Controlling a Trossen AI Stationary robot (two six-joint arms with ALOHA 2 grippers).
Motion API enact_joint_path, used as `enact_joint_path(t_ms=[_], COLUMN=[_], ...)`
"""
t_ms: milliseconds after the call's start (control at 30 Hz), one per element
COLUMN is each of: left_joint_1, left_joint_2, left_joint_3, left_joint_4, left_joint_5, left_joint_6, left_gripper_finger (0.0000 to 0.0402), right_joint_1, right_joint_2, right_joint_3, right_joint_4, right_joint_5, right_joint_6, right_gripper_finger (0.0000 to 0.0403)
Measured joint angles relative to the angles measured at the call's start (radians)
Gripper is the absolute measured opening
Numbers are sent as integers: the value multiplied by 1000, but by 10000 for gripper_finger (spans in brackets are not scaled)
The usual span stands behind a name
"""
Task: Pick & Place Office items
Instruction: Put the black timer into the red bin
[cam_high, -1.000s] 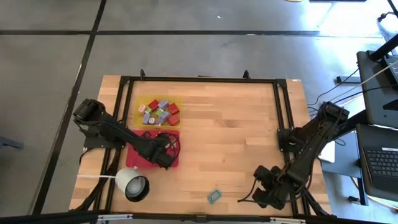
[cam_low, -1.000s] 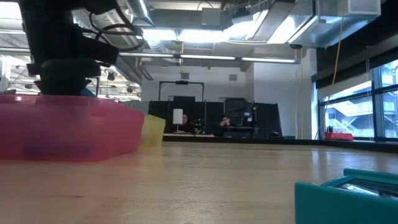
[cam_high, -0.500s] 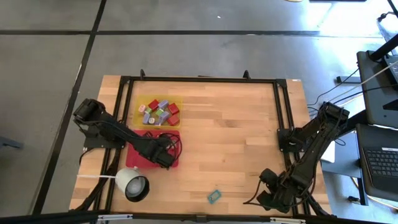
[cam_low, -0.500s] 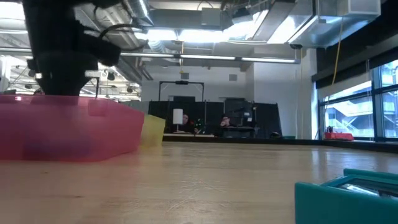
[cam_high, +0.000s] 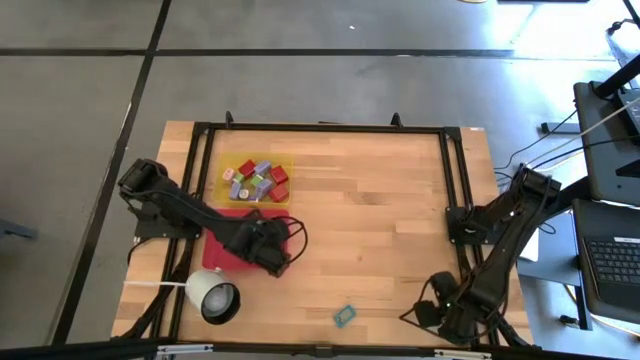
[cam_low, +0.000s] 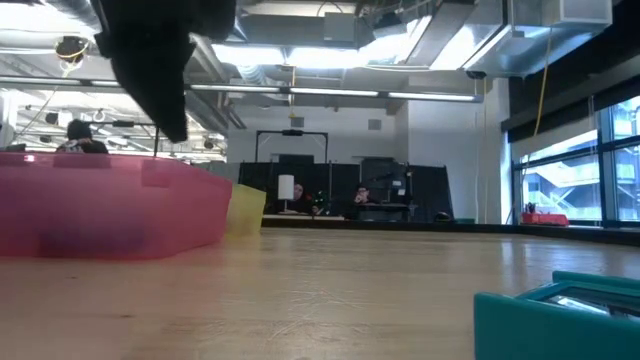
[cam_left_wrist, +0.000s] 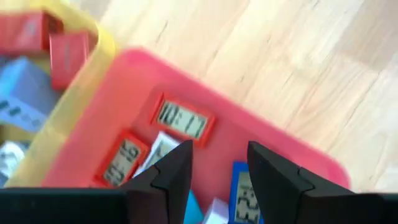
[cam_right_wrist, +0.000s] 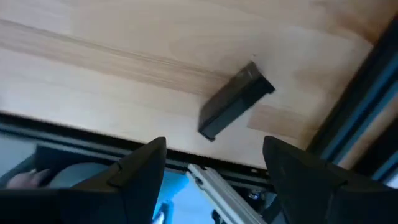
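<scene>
1. The wooden table (cam_high: 360, 210) takes up the middle and lower part of the high view; my two arms reach in from its 9 and 3 o'clock edges.
2. The red tray (cam_high: 222, 250) lies at about 8 o'clock on the table, touching the yellow tray (cam_high: 283, 160) just beyond it at 10 o'clock.
3. A white cup-like thing (cam_high: 212, 295) with a cord sits near the table's 7 o'clock corner.
4. My left gripper (cam_left_wrist: 217, 165) hangs over the red tray's 3 o'clock end, fingers parted with nothing between them.
5. My right gripper (cam_right_wrist: 214, 165) sits at the 5 o'clock corner by the frame rail, fingers spread wide and bare, a small dark block (cam_right_wrist: 236, 101) on the wood ahead of it.
6. The office items: red, blue and purple pieces (cam_high: 256, 180) fill the yellow tray; red-framed and blue pieces (cam_left_wrist: 183, 121) lie in the red tray under my left gripper.
7. One teal piece (cam_high: 346, 315) rests alone on the wood at 6 o'clock, well apart from both trays.
</scene>
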Motion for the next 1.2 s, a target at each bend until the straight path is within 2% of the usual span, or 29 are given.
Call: enact_joint_path(t_ms=[133,233,467,633,800,1100,1200], left_joint_1=[-19,-28,-32,-32,-32,-32,-32], left_joint_2=[0,0,0,0,0,0,0], left_joint_3=[12,12,12,12,12,12,12], left_joint_4=[9,14,19,20,21,26,41], left_joint_5=[-84,-125,-138,-165,-177,-186,-224], left_joint_6=[35,57,62,79,81,115,115], left_gripper_finger=[149,150,145,145,144,143,143], right_joint_1=[-6,-6,-5,-5,-5,-5,-7], right_joint_2=[56,102,183,217,225,225,225], right_joint_3=[0,0,0,0,0,0,0], right_joint_4=[-1,-2,1,5,5,5,5], right_joint_5=[-65,-70,-88,-84,-80,-80,-79], right_joint_6=[3,1,-9,-99,-127,-141,-170], right_gripper_finger=[271,271,271,262,209,67,51])
